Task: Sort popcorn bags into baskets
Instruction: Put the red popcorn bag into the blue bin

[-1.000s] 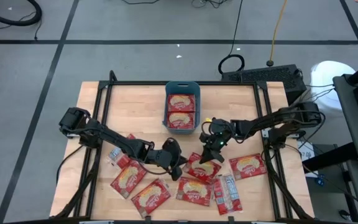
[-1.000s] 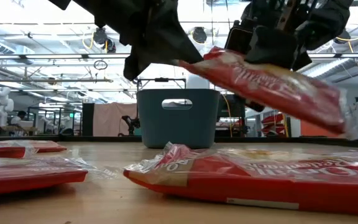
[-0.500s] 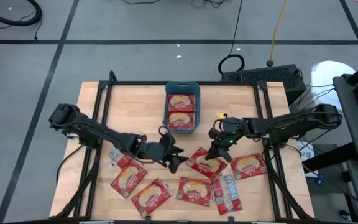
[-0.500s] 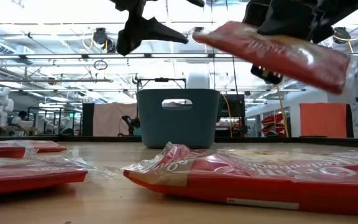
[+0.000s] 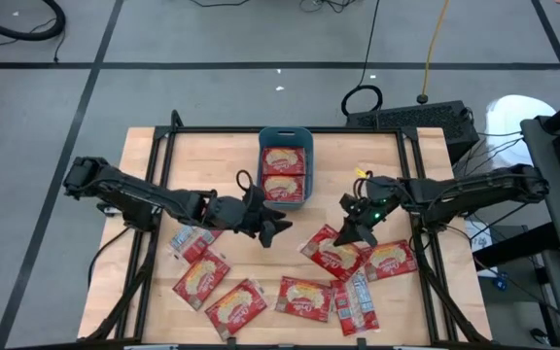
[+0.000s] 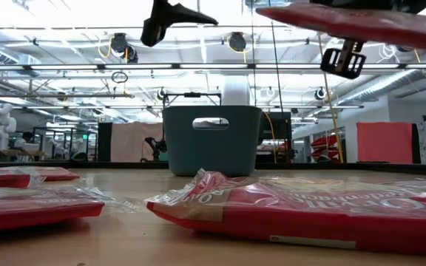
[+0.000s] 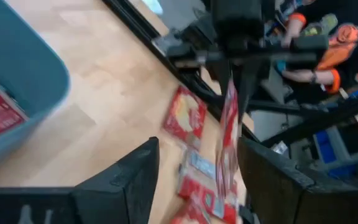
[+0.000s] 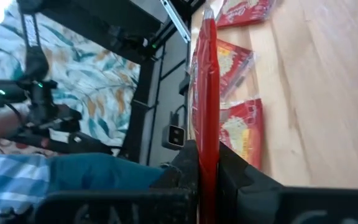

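Observation:
Two red popcorn bags lie flat inside the teal basket at the table's far middle; it also shows in the low view. My right gripper is shut on another popcorn bag, held up in the air right of centre. My left gripper stands open with nothing in it, just near-left of the basket and left of that bag, high over the table. Several more bags lie flat on the near half of the table. My right gripper pinches the bag by the middle of its far long edge between its two fingers. The fingers come from the right, slanting down. The bag is lifted clear of the table and reaches out past the fingers toward the near side, about level.
Loose bags lie at the near left, near middle and near right, one with its silvery back up. Black frame rails run along both table sides. Bare wood lies left and right of the basket.
My left gripper has opened, let go of the bag's left end, risen and moved toward the far side. My right gripper has lifted the bag higher and carried it toward the table's right edge; the bag has levelled out.

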Motion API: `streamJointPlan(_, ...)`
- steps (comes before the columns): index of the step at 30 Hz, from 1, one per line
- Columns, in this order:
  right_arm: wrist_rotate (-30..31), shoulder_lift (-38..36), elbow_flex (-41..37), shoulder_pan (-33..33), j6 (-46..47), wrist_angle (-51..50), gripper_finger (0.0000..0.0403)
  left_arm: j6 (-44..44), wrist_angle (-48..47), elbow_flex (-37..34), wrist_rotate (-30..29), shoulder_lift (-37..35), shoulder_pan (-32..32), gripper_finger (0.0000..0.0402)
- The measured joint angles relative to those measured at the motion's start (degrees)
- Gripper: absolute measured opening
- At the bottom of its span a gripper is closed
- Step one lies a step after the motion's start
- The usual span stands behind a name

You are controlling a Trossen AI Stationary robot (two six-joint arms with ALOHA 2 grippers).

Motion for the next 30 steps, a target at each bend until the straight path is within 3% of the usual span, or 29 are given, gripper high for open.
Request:
streamJointPlan(8, 0.2, 0.2, 5.7, -0.4, 2.7, -1.8, 0.0006, 0.6, -0.3, 0.0, 4.9, 0.1, 2.5, 0.0214)
streamJointPlan(13, 0.5, 1.6, 12.4, -1.5, 2.7, -12.4, 0.0006, 0.1, 0.7, 0.0, 8.2, 0.1, 5.3, 0.0214)
streamJointPlan(18, 1.6, 3.2, 19.0, -2.4, 2.7, -20.7, 0.0006, -1.2, 4.8, 0.0, 15.3, 0.1, 8.6, 0.0214)
streamJointPlan(30, 1.8, 6.7, 28.6, -3.0, 5.8, -27.4, 0.0006, 4.9, 10.2, 0.0, 20.0, 0.1, 12.7, 0.0214)
